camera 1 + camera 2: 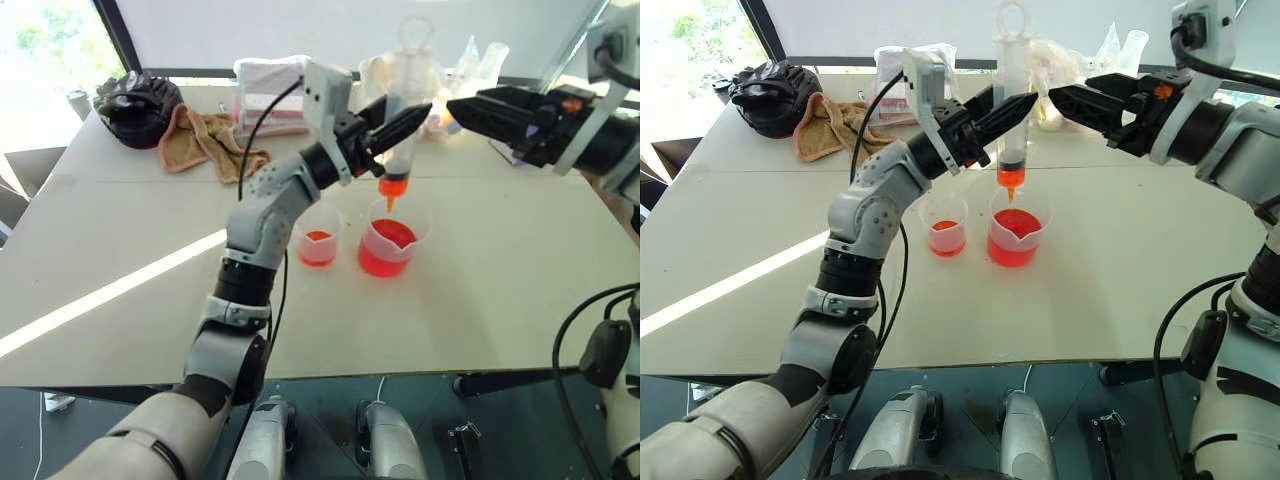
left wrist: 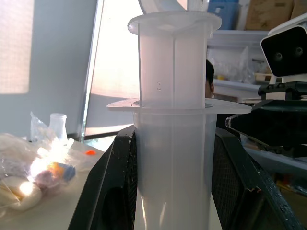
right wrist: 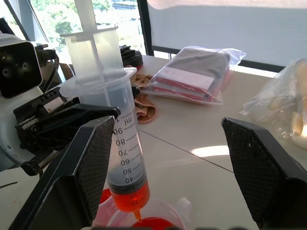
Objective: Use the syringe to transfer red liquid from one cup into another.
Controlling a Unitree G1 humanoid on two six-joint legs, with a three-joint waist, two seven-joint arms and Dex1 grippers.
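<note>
Right eye view: the left gripper is clamped on the syringe, held upright with its tip just above the larger beaker of red liquid; the smaller cup stands beside it, mid-table, bare surface around. The right gripper hangs wide open near the plunger.

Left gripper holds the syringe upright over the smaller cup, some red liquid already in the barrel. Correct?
Not quite. The left gripper holds the syringe upright with red liquid in the barrel, but its tip hangs over the larger spouted beaker, not the smaller cup. The right eye view shows it.
</note>
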